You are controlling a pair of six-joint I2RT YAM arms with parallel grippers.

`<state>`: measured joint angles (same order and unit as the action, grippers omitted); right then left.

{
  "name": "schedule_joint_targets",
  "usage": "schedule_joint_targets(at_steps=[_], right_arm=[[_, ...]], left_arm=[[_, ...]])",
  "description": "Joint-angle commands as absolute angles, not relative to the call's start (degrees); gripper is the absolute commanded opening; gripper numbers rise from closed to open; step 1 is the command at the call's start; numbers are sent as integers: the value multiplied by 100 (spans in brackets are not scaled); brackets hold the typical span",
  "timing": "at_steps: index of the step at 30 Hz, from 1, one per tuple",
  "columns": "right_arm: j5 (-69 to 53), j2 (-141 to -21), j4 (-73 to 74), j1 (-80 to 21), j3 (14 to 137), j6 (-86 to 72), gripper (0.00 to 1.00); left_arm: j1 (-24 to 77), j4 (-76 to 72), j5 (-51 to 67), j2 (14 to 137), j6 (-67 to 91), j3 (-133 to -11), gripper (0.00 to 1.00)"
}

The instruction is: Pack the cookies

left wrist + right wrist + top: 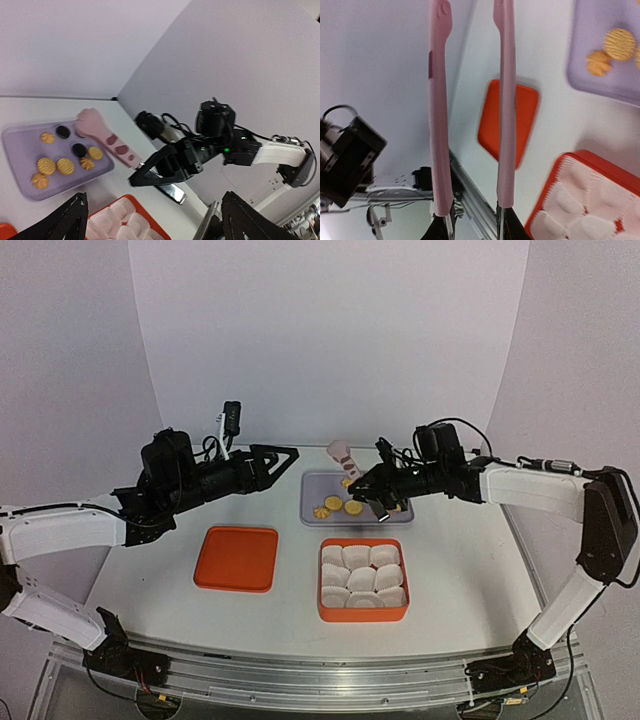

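Note:
The cookies lie on a purple tray: black round ones and golden ones, which also show in the top view. My right gripper is shut on pink tongs and holds them above the tray's right side. The tongs' paw-shaped end hovers over the far cookies and partly hides one black cookie. In the right wrist view the two tong arms stand apart, with nothing between them. My left gripper is open and empty in the air, left of the tray.
An orange box lined with white paper cups sits in front of the tray. Its flat orange lid lies to the left. White walls close off the back and both sides.

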<state>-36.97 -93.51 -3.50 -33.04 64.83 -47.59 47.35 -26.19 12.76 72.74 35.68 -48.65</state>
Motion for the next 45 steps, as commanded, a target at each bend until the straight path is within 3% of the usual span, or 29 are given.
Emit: schedule_joint_targets(at_steps=[1,6,13,29,45], right_arm=[[-1420,-9176,3889,-3312,7784,-2527,25],[133,-9746,5616,-3268,8852,-1490,25],[542,-10780,6544,-3056,10102,-587,25],[381,-13063,6686,-2556,12325,-108,29],[721,-13864,6689,-2493,13087,-48,37]], left_arm=[[4747,-1007,-453,6639,3621,-4669,95],[4746,263,-1558,6510,4115,-4794,100],[4746,1351,-2171,7036,4649,-5397,100],[4740,1171,-2212,7768,4369,-5936,100],[4737,1314,-2279,7642,4483,-5844,100]])
